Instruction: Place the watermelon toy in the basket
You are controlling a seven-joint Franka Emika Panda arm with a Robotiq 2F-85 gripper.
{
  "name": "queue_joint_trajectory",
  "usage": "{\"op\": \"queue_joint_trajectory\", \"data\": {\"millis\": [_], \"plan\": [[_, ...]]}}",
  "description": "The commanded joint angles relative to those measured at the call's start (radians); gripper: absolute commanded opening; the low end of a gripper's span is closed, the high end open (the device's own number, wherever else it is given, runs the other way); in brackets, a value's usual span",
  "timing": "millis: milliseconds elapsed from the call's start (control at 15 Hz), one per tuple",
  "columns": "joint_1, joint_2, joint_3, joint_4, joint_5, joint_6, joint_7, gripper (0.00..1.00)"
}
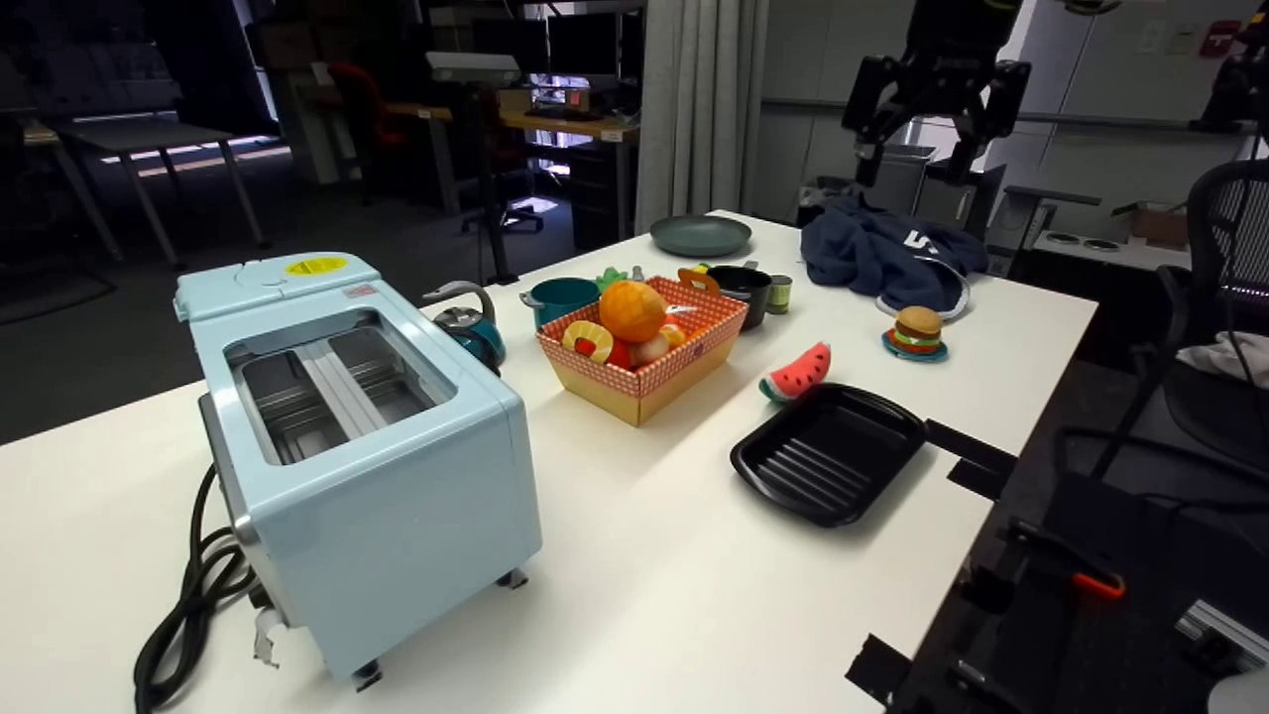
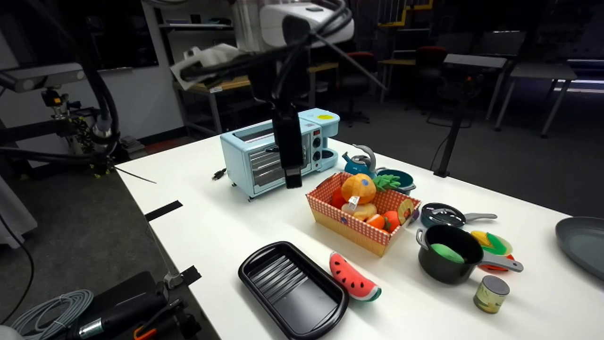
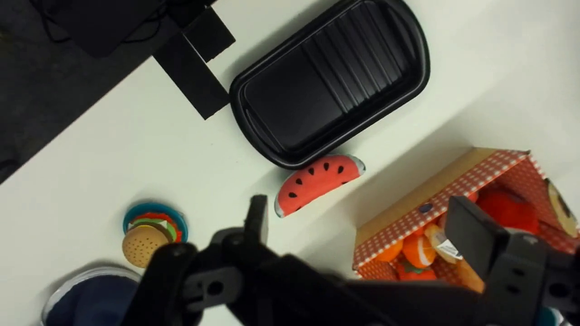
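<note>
The watermelon toy is a red wedge with black seeds. It lies on the white table against the edge of the black grill pan in both exterior views (image 1: 798,374) (image 2: 351,277) and in the wrist view (image 3: 319,181). The basket has tan walls and a red checked lining and shows in both exterior views (image 1: 694,365) (image 2: 349,232) and the wrist view (image 3: 417,195). It holds several toy foods. My gripper is open and empty, high above the table, in both exterior views (image 1: 912,169) (image 2: 292,182). In the wrist view (image 3: 362,217) its fingers are wide apart.
The black ridged grill pan (image 2: 292,288) touches the watermelon toy. A toy orange (image 1: 633,311) sticks up above the basket rim. A burger toy (image 1: 917,330), a dark cloth (image 1: 882,253), a black pot (image 2: 446,264), a can (image 2: 491,294) and a blue toaster (image 1: 397,535) stand around.
</note>
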Motion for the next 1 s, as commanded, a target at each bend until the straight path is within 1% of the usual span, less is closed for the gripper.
{"op": "queue_joint_trajectory", "data": {"millis": [0,133,200,800,933], "plan": [[-0.038,0.102,-0.010,0.020,-0.031,0.077,0.090,1.00],[-0.028,0.117,-0.019,0.037,0.002,0.039,0.107,1.00],[-0.021,0.099,-0.026,0.007,-0.013,0.061,0.068,1.00],[-0.021,0.131,-0.029,0.027,-0.007,0.060,0.092,1.00],[-0.026,0.165,-0.028,0.029,-0.017,0.096,0.103,1.00]]}}
